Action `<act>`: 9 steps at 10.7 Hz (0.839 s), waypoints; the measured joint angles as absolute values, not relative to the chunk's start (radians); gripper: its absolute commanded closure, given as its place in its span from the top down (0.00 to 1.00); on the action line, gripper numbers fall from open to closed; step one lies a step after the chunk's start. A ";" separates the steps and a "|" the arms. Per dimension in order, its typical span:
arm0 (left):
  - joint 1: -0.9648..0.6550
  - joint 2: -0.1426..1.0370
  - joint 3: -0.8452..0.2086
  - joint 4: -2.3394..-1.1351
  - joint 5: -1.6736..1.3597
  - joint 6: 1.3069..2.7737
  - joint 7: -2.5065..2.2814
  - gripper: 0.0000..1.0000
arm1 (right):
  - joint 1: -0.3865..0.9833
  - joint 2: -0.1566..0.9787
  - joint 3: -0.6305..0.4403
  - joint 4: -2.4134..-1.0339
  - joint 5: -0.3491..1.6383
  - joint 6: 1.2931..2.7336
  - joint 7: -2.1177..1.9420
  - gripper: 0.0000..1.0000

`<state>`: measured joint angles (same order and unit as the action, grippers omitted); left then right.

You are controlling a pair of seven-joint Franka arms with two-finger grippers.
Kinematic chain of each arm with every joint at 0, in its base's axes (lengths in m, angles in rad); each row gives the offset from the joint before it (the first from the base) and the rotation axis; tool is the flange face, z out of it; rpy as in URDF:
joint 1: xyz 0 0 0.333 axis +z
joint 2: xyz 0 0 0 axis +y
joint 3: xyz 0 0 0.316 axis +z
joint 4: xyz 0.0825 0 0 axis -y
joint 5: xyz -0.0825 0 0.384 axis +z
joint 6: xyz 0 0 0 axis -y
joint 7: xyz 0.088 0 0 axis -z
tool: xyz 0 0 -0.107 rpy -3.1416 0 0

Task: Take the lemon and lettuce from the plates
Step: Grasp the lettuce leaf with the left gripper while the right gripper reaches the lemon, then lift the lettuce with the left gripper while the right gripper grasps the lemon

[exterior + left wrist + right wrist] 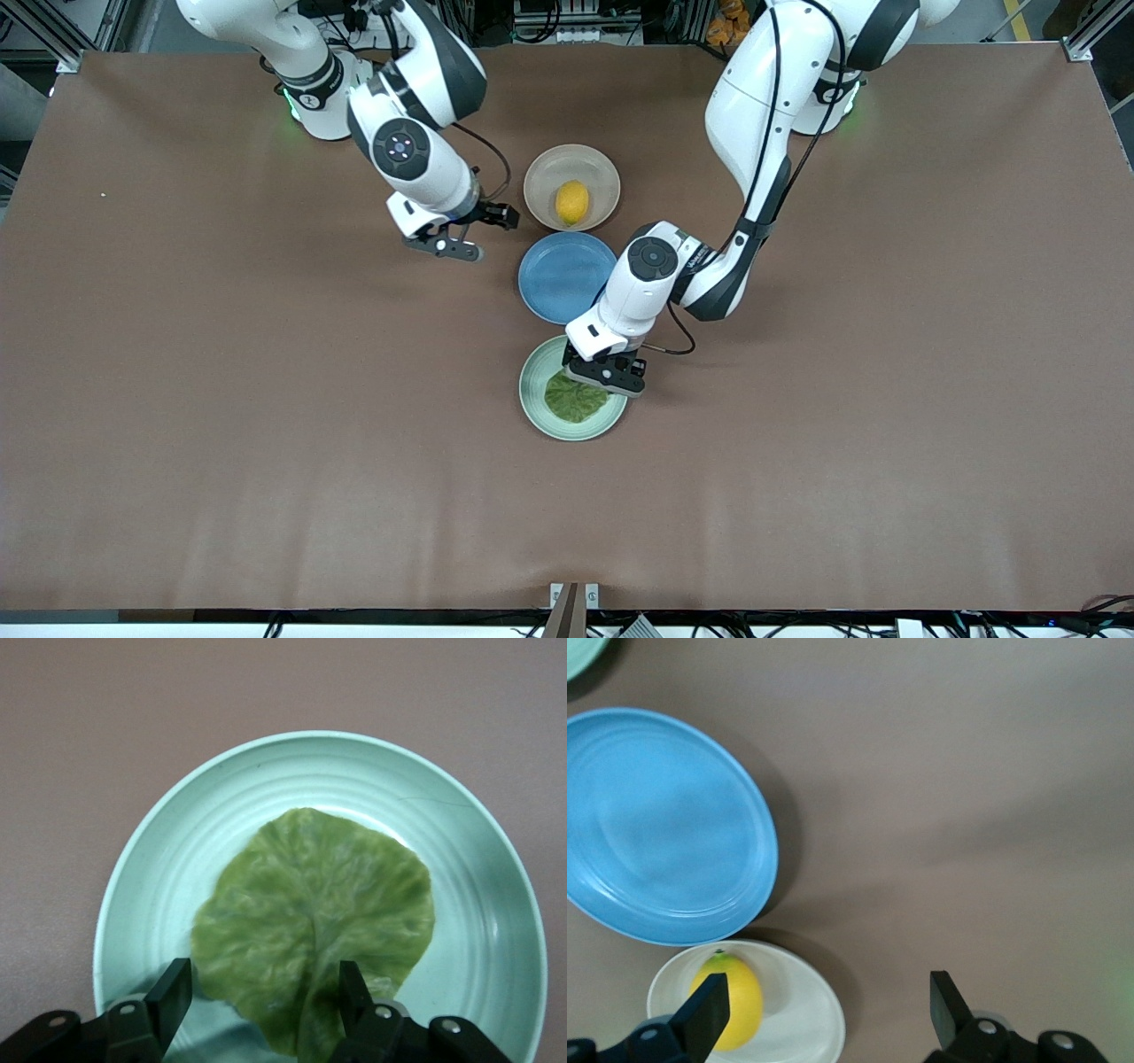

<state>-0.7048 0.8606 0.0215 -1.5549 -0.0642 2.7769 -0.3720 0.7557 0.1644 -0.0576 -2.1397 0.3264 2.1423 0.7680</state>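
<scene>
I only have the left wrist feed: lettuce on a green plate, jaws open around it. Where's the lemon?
Observer: The lemon lies in a beige plate, farther from the front camera than the green plate under the left gripper.
Operator: Anything between those plates?
Observer: A blue plate.
Operator: Right gripper?
Observer: The right gripper is over the table beside the beige plate, toward the right arm's end, with its jaws open.

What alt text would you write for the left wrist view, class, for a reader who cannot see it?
A crinkled green lettuce leaf lies flat on a mint green plate, with the left gripper open over the leaf's stem end. Brown table surrounds the plate.
</scene>
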 measured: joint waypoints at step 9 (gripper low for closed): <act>-0.728 0.847 0.062 -1.515 -0.062 2.779 -0.415 0.00 | 1.014 0.298 -0.057 -2.139 0.377 2.399 0.932 1.00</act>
